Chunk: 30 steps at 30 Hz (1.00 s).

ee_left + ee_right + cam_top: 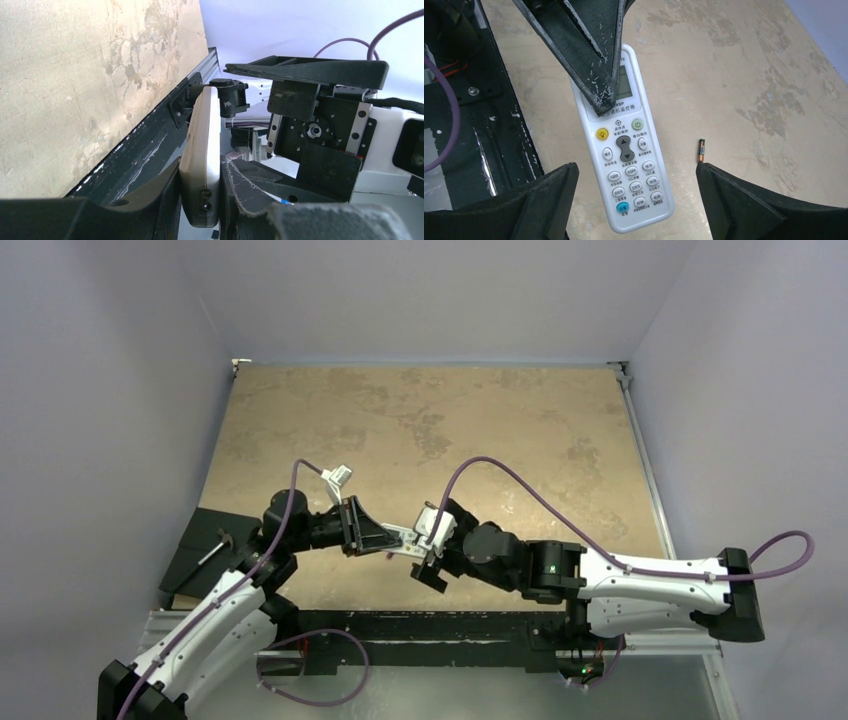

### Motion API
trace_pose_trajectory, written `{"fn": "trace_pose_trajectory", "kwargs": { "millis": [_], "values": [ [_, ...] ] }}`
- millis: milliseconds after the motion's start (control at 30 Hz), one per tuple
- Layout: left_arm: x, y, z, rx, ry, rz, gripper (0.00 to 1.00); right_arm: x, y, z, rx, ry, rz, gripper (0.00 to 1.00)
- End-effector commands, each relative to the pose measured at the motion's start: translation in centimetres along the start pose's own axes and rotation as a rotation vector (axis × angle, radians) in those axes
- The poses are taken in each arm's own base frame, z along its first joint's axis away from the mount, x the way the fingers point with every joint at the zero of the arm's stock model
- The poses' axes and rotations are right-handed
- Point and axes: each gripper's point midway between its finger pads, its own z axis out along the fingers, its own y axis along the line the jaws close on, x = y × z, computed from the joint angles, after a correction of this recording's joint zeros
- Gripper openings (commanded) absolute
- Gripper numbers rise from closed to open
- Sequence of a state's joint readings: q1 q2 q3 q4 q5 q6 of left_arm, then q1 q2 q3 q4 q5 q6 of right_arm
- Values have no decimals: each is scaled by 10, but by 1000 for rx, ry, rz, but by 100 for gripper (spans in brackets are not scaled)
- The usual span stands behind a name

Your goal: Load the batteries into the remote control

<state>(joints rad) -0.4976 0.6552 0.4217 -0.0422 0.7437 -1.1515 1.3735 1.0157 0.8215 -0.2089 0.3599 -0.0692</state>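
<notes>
Remote control pinched front-and-back in left jaws, buttons toward spread, empty right jaws; brown battery on bench below, between them. Loading looks unstarted: next, likely expose recess, fetch battery.

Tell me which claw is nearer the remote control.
Left. The left claw is clamped on the remote control at its screen end. The right claw is open, its fingers spread either side of the button end without touching it.

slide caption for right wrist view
The left fingers pinch the remote control at its screen end, buttons facing the open right fingers; one battery lies on the table.
</notes>
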Motion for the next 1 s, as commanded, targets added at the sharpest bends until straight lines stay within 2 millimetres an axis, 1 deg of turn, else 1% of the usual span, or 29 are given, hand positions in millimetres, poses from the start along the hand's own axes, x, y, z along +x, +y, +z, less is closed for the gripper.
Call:
{"fn": "trace_pose_trajectory", "kwargs": {
  "millis": [0, 100, 267, 433, 600, 833, 967],
  "values": [
    [-11, -12, 2, 65, -53, -41, 0, -15, -12, -7, 38, 6, -54, 98],
    [-12, -10, 3, 71, -65, -78, 0, -21, -11, -9, 21, -22, -76, 95],
    [-11, -6, 5, 74, -63, -174, 0, -23, -8, -3, 7, -19, -132, 89],
    [-9, 0, 6, 55, -55, -242, 0, -32, -4, -6, 60, -77, -249, 88],
    [-8, -1, 6, 56, -44, -284, 0, -35, -3, -5, 141, -82, -351, 87],
    [-6, -1, 5, 74, -29, -336, 0, -24, 2, -1, 215, -26, -462, 84],
    [-7, -3, 4, 80, -24, -346, 0, -16, -3, 0, 264, 2, -488, 82]
  ]
}}
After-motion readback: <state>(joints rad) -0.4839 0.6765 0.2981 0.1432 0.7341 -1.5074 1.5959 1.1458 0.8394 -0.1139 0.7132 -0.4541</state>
